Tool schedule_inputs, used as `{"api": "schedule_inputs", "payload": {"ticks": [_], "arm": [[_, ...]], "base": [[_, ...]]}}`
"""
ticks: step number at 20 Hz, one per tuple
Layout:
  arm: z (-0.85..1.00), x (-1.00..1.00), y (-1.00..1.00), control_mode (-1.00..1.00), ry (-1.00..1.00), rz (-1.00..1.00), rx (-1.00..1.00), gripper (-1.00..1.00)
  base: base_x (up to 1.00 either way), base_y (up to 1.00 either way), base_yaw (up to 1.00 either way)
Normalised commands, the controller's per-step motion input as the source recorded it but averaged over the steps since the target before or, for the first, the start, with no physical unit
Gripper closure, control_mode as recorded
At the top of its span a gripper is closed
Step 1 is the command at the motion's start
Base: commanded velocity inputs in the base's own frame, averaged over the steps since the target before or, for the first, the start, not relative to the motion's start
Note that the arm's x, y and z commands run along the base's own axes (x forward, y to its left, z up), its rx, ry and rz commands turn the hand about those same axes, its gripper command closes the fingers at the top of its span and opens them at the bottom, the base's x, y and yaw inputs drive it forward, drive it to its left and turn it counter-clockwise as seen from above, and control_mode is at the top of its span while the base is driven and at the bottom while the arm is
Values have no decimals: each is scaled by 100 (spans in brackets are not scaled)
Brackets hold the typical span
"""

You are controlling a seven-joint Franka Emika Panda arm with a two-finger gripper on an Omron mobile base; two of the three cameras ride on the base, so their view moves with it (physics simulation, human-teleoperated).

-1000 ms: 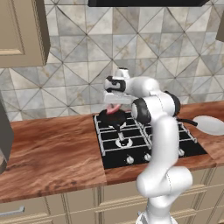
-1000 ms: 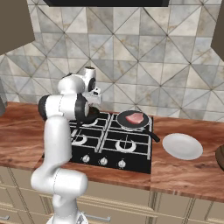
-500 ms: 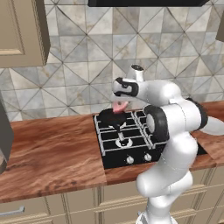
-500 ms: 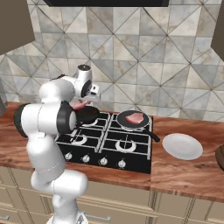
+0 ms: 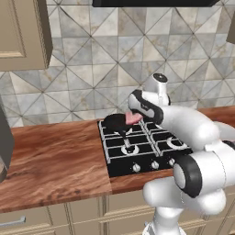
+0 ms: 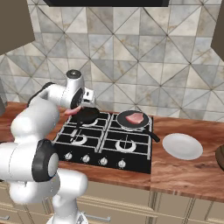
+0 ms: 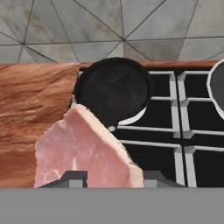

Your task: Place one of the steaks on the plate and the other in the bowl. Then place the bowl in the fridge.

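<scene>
Gripping a flat slab of pink-red raw steak (image 7: 85, 151), the two-finger gripper (image 7: 113, 178) is hanging above the black gas stove (image 7: 175, 131), its jaws closed on the meat. From the hand camera the slab is filling the lower left, with an empty black frying pan (image 7: 113, 89) sitting on the back left burner beyond it and the brown wooden counter (image 7: 30, 109) lying to the left.

Looking from the right base camera, the gripper (image 6: 75, 110) is holding the meat (image 6: 72, 111) at the left rim of that pan (image 6: 86, 115), while a second pink steak (image 6: 135, 117) is lying in another black pan (image 6: 133, 120) on the back right burner. A round white plate (image 6: 182, 145) is resting on the counter right of the stove, and a dark brown bowl's rim (image 6: 219, 156) is showing at the frame's right edge.

In the left base view, the held steak (image 5: 133, 118) is overlapping the pan's (image 5: 117, 122) right rim.
</scene>
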Motion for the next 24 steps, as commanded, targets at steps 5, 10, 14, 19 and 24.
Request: {"api": "schedule_inputs", "payload": {"ticks": [5, 10, 14, 19, 24], "arm": [[21, -53, -2, -100, -5, 0, 1, 100], [22, -73, 0, -100, -7, -2, 0, 100], [24, -59, 0, -100, 0, 0, 0, 100], [-5, 5, -76, -100, 0, -13, 1, 100], [-18, 30, -90, -100, 0, -40, 0, 100]], "base": [[0, 0, 0], [0, 0, 0], [0, 0, 0], [0, 0, 0], [0, 0, 0]]}}
